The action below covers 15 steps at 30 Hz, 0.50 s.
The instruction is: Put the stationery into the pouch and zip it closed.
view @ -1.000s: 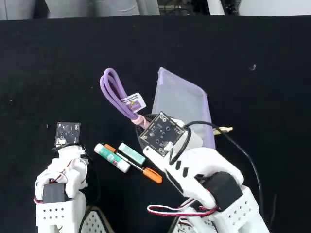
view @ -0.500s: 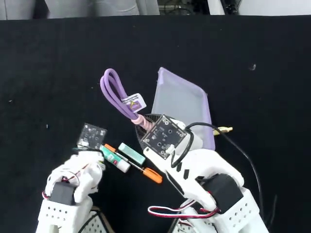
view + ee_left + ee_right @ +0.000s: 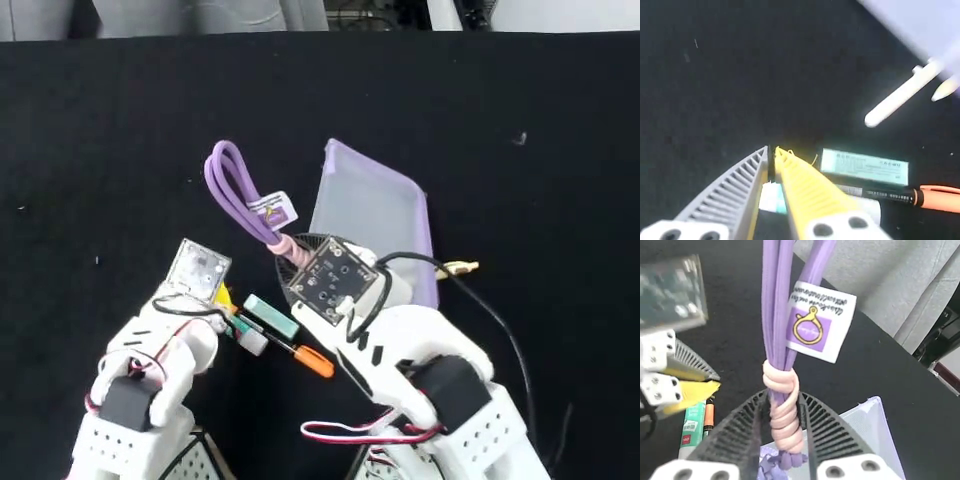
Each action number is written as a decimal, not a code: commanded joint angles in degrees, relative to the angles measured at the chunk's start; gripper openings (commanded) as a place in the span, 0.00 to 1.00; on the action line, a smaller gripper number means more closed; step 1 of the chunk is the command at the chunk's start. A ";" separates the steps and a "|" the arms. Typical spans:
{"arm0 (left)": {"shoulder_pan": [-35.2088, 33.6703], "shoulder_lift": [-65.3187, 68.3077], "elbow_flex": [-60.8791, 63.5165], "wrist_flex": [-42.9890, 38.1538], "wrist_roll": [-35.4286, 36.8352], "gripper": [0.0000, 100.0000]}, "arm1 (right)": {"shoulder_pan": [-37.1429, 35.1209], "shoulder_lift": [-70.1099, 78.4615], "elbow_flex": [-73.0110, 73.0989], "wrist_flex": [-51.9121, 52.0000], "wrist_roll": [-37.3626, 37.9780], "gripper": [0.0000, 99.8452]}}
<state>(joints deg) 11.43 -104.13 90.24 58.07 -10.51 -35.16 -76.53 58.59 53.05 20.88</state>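
Nothing is packed yet: glue stick (image 3: pixel 248 338), eraser (image 3: pixel 270 315) and pen (image 3: pixel 315 362) lie beside the pouch (image 3: pixel 375 210). The jaws of the right gripper (image 3: pixel 782 399) grasp the pouch's strap (image 3: pixel 775 315). Those of the left gripper (image 3: pixel 771 151), clenched empty, hover over the glue stick.

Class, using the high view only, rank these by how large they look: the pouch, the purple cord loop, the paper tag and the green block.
1. pouch
2. purple cord loop
3. green block and paper tag: these look much alike, so I leave them unranked.

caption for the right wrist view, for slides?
Right tool shut on the pink coil of the purple strap on the pouch.
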 commanded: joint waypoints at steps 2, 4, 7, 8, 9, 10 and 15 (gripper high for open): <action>3.38 -0.53 -10.33 3.69 -2.81 0.14 | -0.62 -0.57 0.66 -3.69 0.70 0.01; 4.18 -0.53 -10.95 4.31 1.23 0.23 | -0.62 -0.57 0.66 -3.60 0.70 0.01; 3.82 -0.53 -10.86 2.64 10.11 0.34 | -0.62 -0.57 0.66 -3.52 0.70 0.01; 3.82 -0.53 -10.86 2.02 12.40 0.36 | -0.62 -0.57 0.66 -3.43 0.62 0.01; 4.18 -0.53 -10.86 1.85 14.15 0.37 | -0.62 -0.57 0.66 -3.34 0.62 0.01; 4.26 -0.53 -10.95 1.49 15.21 0.37 | -0.62 -0.57 0.66 -3.25 0.62 0.01; 4.26 -0.53 -10.95 -0.18 15.74 0.37 | -0.62 -1.10 0.57 -2.20 0.70 0.01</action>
<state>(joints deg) 15.21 -104.22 82.95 59.82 4.26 -35.16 -76.53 59.74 51.03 21.14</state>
